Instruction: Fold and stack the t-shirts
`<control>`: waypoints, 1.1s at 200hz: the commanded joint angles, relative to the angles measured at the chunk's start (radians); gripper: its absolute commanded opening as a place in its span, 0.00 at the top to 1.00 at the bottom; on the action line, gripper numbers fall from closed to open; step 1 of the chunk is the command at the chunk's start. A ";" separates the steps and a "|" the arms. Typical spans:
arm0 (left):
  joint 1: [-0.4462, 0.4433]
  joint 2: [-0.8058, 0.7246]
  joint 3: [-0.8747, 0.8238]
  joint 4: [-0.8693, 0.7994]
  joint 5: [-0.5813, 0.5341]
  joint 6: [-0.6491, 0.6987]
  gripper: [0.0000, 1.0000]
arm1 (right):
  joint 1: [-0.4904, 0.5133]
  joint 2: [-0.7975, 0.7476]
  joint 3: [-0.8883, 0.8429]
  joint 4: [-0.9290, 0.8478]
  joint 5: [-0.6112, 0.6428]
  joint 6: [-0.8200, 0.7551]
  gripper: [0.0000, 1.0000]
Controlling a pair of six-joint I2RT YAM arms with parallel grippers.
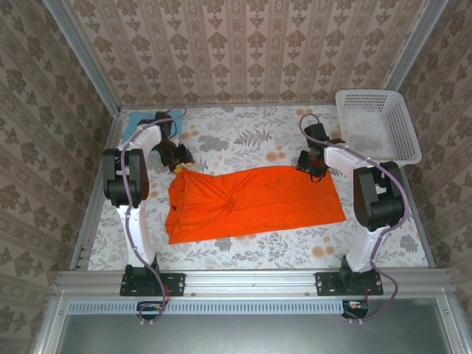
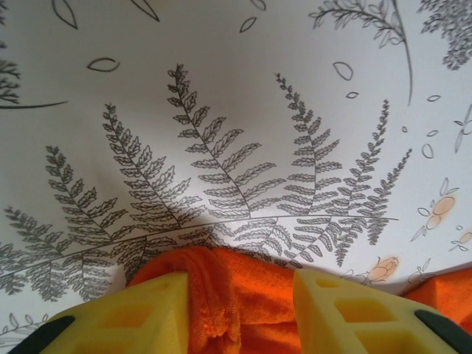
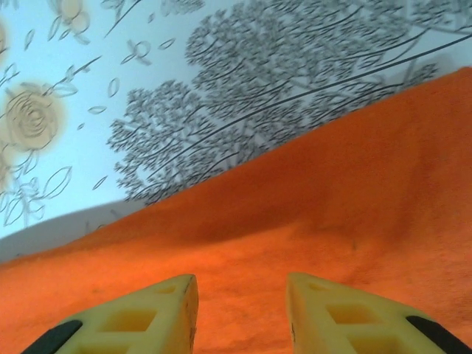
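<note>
Both arms extended forward, wrists bent down. Left gripper [image 1: 179, 164] [image 2: 242, 284] jaws parted; right gripper [image 1: 313, 168] [image 3: 242, 284] likewise, both low.

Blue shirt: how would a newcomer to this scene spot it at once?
Start at the flowered table and go to its far left corner, behind the left arm. The blue shirt is the small pale patch there, unlike the orange shirt spread across the middle.

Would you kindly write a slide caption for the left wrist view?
Left claw, jaws apart, over a bunched edge of the orange t-shirt on the fern-printed tablecloth.
</note>
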 commanded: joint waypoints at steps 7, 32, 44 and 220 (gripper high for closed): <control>-0.004 0.017 0.021 -0.031 -0.017 0.025 0.64 | -0.047 0.013 0.020 -0.038 0.060 0.023 0.62; -0.004 0.019 0.017 -0.031 -0.024 0.027 0.76 | -0.071 0.041 0.045 -0.069 0.083 0.021 0.63; -0.004 0.017 0.014 -0.028 -0.030 0.027 0.85 | -0.080 0.053 0.047 -0.069 0.087 0.018 0.63; 0.071 -0.217 -0.348 0.314 -0.362 -0.022 0.99 | -0.132 0.213 0.173 -0.121 0.087 0.111 0.58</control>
